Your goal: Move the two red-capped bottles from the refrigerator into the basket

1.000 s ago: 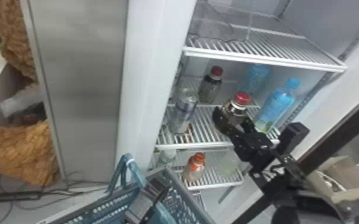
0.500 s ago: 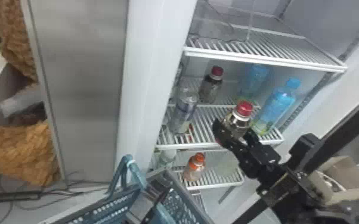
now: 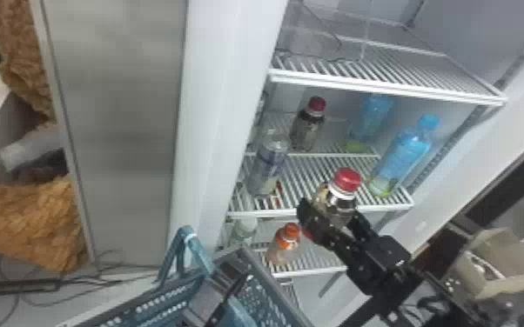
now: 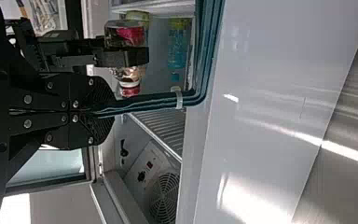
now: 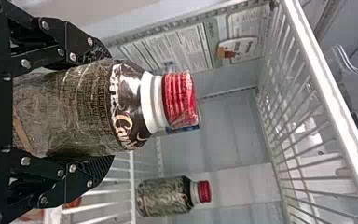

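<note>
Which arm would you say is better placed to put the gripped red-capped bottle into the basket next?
The right, I'd judge: the right jaws hold the red-capped bottle by the shelf's front edge, while the left jaws are shut on the handle of the basket.

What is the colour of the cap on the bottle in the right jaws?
The cap is red; it shows best in the right wrist view.

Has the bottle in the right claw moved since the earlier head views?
Yes; the bottle has shifted down the head view, farther from the upper shelf.
</note>
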Action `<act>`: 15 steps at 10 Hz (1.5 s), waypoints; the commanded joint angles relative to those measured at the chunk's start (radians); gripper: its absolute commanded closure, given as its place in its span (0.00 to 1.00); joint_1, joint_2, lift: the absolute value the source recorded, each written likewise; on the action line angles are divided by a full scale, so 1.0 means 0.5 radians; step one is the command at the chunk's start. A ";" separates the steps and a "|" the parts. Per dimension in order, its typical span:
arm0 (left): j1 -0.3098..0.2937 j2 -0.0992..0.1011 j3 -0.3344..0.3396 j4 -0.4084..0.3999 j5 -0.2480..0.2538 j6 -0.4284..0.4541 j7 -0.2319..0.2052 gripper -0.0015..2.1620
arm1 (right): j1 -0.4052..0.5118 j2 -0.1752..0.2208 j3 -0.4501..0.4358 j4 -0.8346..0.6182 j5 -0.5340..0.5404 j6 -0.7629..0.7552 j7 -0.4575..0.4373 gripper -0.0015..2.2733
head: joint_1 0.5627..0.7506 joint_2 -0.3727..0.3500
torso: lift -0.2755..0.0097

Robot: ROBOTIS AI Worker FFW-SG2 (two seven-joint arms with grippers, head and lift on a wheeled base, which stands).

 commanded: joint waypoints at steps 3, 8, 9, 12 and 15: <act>-0.005 0.000 -0.001 0.005 0.000 0.011 0.000 0.56 | 0.114 0.017 0.123 -0.102 -0.103 0.075 0.037 0.56 | 0.70 0.03 | 0.97; -0.010 -0.006 -0.001 0.010 -0.004 0.021 0.003 0.56 | 0.177 -0.038 0.259 -0.264 -0.227 0.281 0.102 0.56 | 0.70 0.03 | 0.97; -0.010 -0.006 -0.001 0.010 0.000 0.011 0.006 0.56 | 0.217 -0.041 0.259 -0.284 -0.231 0.384 0.120 0.56 | 0.70 0.03 | 0.97; -0.014 -0.006 -0.001 0.010 0.000 -0.004 0.009 0.56 | 0.271 -0.051 0.255 -0.294 -0.330 0.536 0.145 0.44 | 0.70 0.03 | 0.97; -0.014 -0.006 -0.001 0.010 0.004 -0.004 0.009 0.56 | 0.276 -0.044 0.187 -0.294 -0.334 0.556 0.151 0.02 | 0.70 0.03 | 0.97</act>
